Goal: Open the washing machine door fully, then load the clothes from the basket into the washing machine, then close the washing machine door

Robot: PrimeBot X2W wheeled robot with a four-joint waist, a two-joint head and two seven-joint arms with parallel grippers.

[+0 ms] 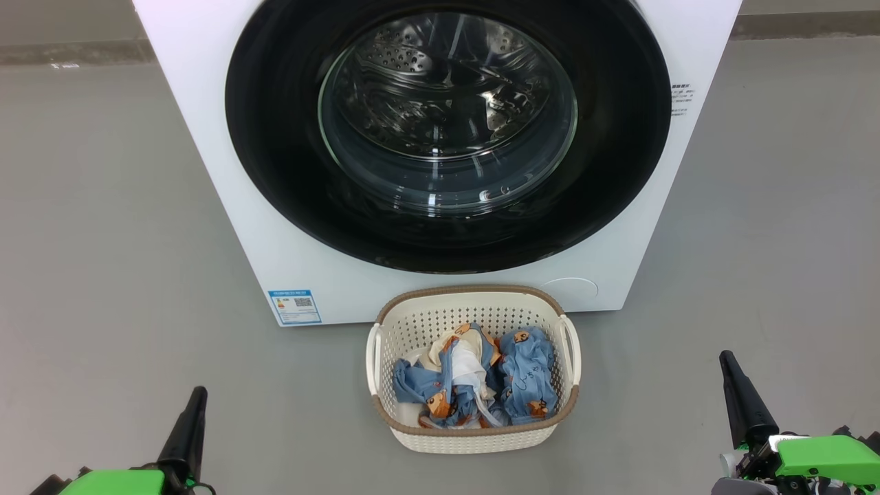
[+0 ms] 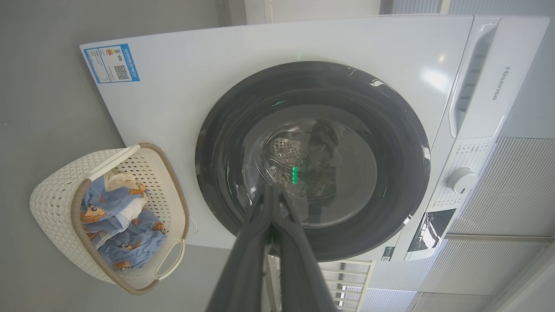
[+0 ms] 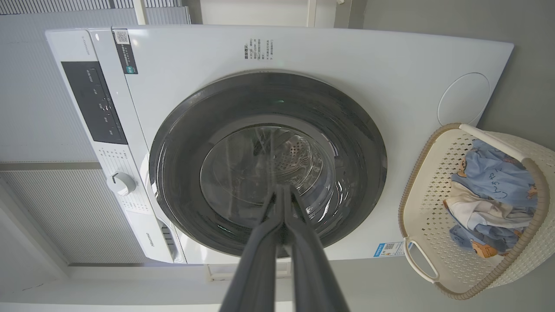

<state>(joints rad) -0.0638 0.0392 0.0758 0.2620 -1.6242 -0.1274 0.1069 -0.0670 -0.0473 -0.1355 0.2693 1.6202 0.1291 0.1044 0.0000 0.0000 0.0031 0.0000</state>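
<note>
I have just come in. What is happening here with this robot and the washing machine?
A two-armed robot is facing the washing machine, and nothing is being handled yet. The washing machine door is shut. The basket stands on the floor right in front of it, with the clothes inside. The left tool and the right tool are both shut, low at either side of the basket, touching nothing. The laundry job has not started.
</note>
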